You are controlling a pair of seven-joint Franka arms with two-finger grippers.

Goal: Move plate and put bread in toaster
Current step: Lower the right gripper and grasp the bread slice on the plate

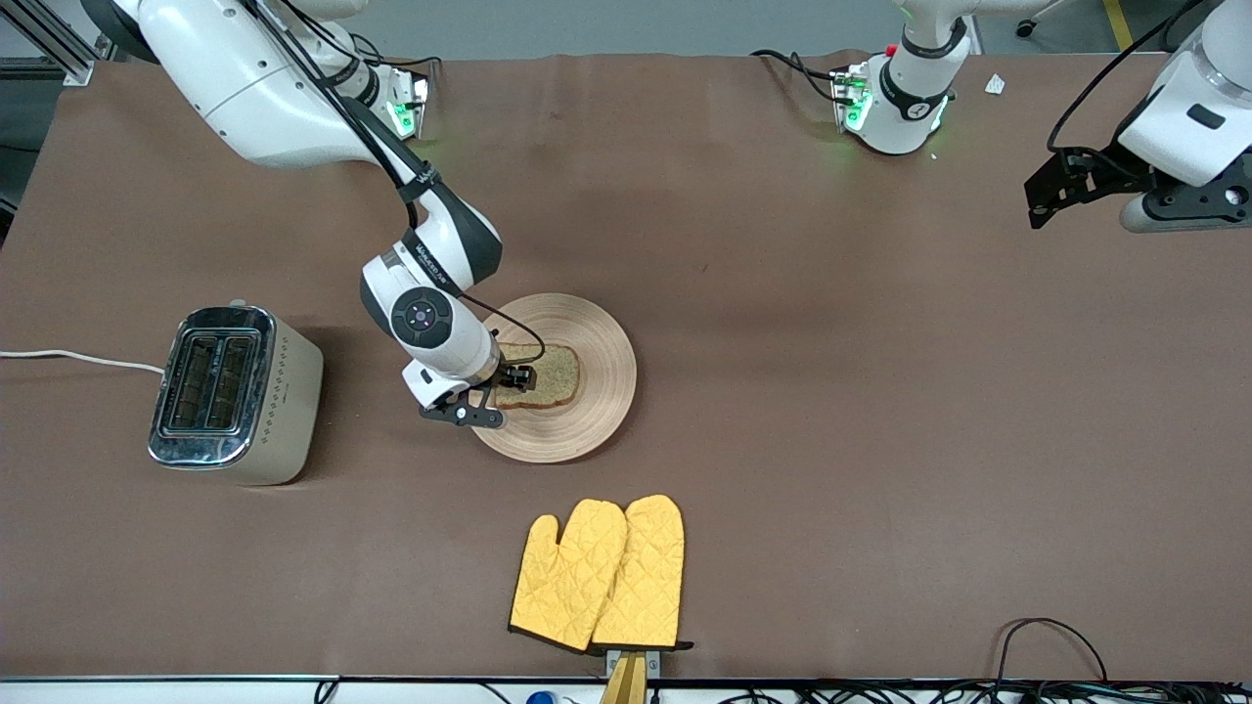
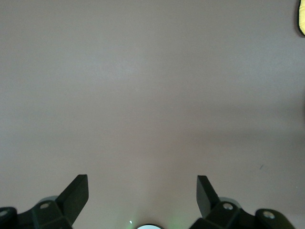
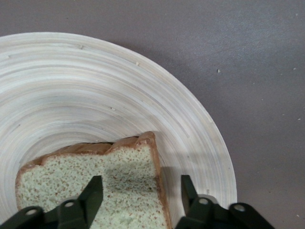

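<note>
**Bread pickup just starting; toaster still empty**

Bread [image 1: 536, 375] lies flat on the plate [image 1: 597, 342], a little below centre frame in the front view, toward the plate's toaster-side edge. Toaster [image 1: 233, 391] stands at mid-left of the frame, well apart from the plate, both slots showing nothing inside.

Right gripper [image 1: 492, 393] is down at the plate's edge. In the right wrist view its fingers [image 3: 93, 195] are part-way spread: one sits over the top of the slice, the other just outside the crust above the bare plate. Whether they actually pinch the bread I cannot tell; the slice looks flat and unlifted.

Left gripper [image 2: 142, 193] waits at the upper right of the front view, spread wide, nothing between its fingers, bare table under it.

Judgement: neither part finished. Bread must be gripped, lifted, carried to the toaster and dropped in a slot; the plate move is also outstanding, as far as I can see.

Yellow oven mitts [image 1: 599, 574] lie low centre, untouched.
</note>
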